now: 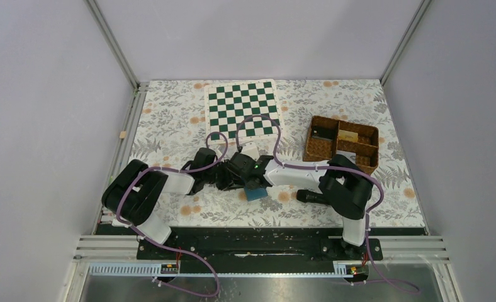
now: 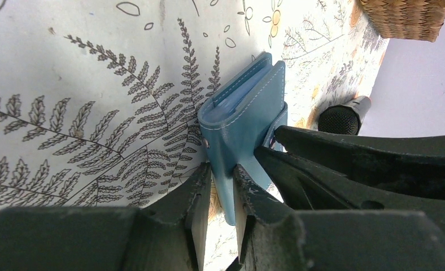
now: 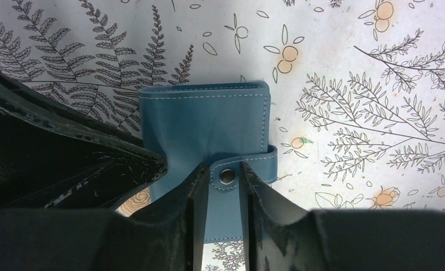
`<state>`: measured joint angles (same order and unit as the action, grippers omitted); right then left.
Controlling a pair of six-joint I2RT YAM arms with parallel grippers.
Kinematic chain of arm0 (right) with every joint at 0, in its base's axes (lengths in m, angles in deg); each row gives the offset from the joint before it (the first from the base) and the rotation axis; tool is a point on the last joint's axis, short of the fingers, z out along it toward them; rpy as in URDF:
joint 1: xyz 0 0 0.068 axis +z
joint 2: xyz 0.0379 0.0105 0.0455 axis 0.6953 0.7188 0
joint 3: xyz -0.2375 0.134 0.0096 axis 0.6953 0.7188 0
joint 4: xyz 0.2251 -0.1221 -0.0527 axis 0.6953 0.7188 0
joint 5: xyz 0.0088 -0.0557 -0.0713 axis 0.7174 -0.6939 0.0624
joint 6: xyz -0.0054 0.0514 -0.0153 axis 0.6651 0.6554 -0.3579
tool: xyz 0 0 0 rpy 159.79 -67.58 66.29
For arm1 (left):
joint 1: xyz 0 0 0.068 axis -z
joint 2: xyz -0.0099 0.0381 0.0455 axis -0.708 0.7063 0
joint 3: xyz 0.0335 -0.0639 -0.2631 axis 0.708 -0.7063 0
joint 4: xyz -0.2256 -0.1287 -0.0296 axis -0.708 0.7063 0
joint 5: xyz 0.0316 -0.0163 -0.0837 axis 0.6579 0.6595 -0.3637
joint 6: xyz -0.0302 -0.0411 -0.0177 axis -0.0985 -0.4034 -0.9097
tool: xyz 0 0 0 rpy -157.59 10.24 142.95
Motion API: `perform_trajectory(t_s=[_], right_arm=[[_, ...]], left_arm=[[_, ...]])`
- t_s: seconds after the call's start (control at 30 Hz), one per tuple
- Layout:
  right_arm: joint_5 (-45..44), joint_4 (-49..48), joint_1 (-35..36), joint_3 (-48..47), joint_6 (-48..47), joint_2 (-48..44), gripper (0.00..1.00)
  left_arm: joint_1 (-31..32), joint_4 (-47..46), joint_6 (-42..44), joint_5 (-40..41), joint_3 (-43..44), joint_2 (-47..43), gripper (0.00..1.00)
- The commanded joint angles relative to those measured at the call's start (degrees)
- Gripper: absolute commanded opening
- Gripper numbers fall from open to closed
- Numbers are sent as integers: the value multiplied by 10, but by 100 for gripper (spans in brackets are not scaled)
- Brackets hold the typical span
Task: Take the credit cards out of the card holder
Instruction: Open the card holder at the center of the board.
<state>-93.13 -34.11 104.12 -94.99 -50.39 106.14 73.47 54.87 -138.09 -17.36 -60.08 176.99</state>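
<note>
Card holder (image 1: 256, 193) closed, flat on table (image 1: 170, 119), front centre, betw both arms. Left tool (image 2: 221, 183) clamped on holder's near edge, one finger each side of leaf. Right tool (image 3: 225, 175) closing on snap strap (image 3: 254, 161) from opp side, fingers flanking stud. Tools close beside each other at holder

Lab test cell: aluminium frame (image 1: 111, 42), plain grey walls (image 1: 44, 94), mounting rail (image 1: 107, 246).

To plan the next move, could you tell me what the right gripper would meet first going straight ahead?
The card holder: its snap strap sits between the right gripper's fingers, though whether they touch it is unclear.
</note>
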Motion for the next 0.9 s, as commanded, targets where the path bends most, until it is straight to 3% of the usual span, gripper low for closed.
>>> perform_trajectory(t_s=[0.0,0.27,0.63,0.87], right_arm=[[-29,27,7,-13,7,33,28],[-15,4,7,9,15,6,1],[29,-53,7,48,21,-49,0],[42,-91,5,105,21,-136,0]], left_arm=[[0,16,9,14,-17,16,21],[1,11,9,11,-19,21,21],[1,19,18,12,-21,8,21],[1,52,32,21,-14,-16,25]])
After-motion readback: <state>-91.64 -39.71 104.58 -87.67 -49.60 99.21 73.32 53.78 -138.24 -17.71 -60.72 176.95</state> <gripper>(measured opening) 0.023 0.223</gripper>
